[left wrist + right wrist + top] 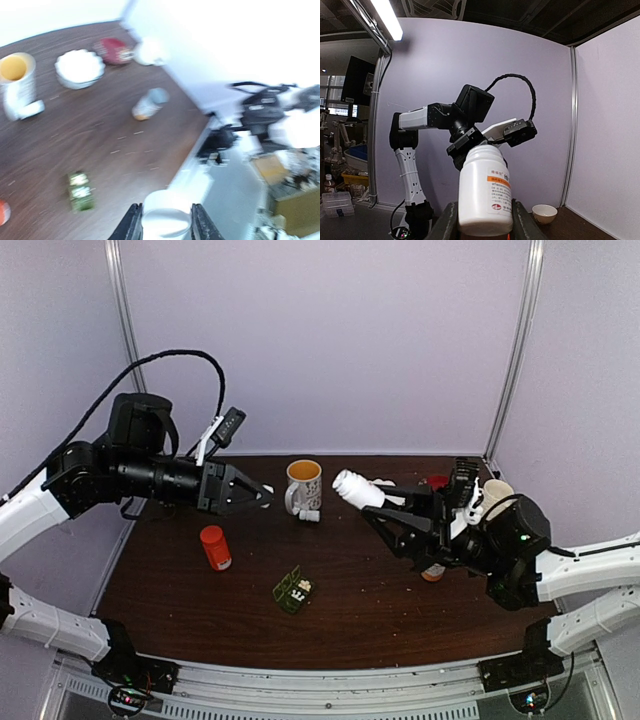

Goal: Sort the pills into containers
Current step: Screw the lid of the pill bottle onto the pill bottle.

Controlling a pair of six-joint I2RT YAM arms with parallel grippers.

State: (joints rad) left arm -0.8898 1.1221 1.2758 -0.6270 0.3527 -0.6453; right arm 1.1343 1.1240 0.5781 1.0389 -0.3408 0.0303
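Note:
The dark green pill box, the containers, lies open on the brown table's near middle, and it shows again as containers in the left wrist view. White bits sit in it; I cannot make out separate pills. My right gripper is shut on a white labelled bottle, held tilted in the air with its bare, uncapped neck toward the left arm. My left gripper hangs a short way from that neck. It is shut on a round white cap, pinched between its fingers.
A yellow-lined mug stands at mid-back with a tiny white bottle beside it. An orange bottle stands to the left. Another small bottle stands under the right arm. A white bowl, a red lid and a cup sit at the back right.

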